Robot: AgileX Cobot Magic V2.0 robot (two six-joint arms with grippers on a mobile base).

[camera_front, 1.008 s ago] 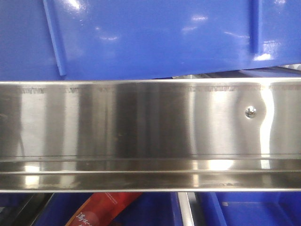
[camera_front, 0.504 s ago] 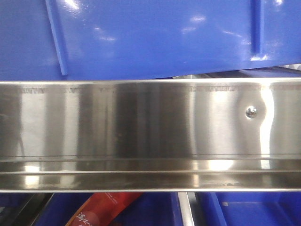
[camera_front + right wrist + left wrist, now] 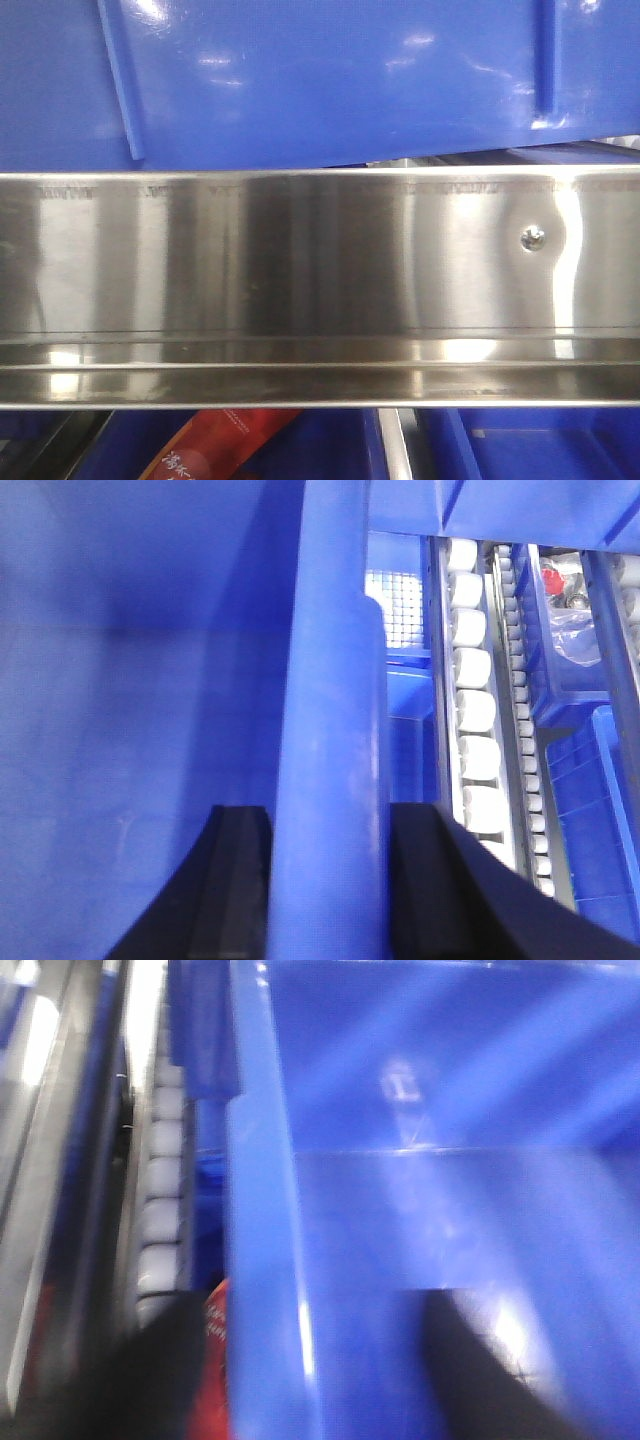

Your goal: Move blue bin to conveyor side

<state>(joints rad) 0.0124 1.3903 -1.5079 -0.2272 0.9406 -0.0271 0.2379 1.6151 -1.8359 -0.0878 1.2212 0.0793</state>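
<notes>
1. Front view: the large, glossy, ribbed plastic blue bin point(image 3: 330, 80) fills the top of the picture. Its lower edge slants, sitting a little higher at the right. It lies just above a wide brushed stainless-steel rail point(image 3: 300, 270) that bears one small silver screw point(image 3: 533, 238). Below the rail are a red printed packet point(image 3: 215, 450) and other blue plastic crates point(image 3: 540, 450).
2. Left wrist view, blurred: the left gripper point(image 3: 310, 1305) straddles the blue bin's thick rim, one dark finger outside the wall and the other inside. I cannot tell whether the jaws press on the wall. A row of white rollers point(image 3: 160, 1190) runs along the left.
3. Right wrist view: the right gripper point(image 3: 325, 810) has its black jaws closed onto the bin's rolled rim, one finger touching each side. White rollers in steel tracks run just beside the bin at the right.
</notes>
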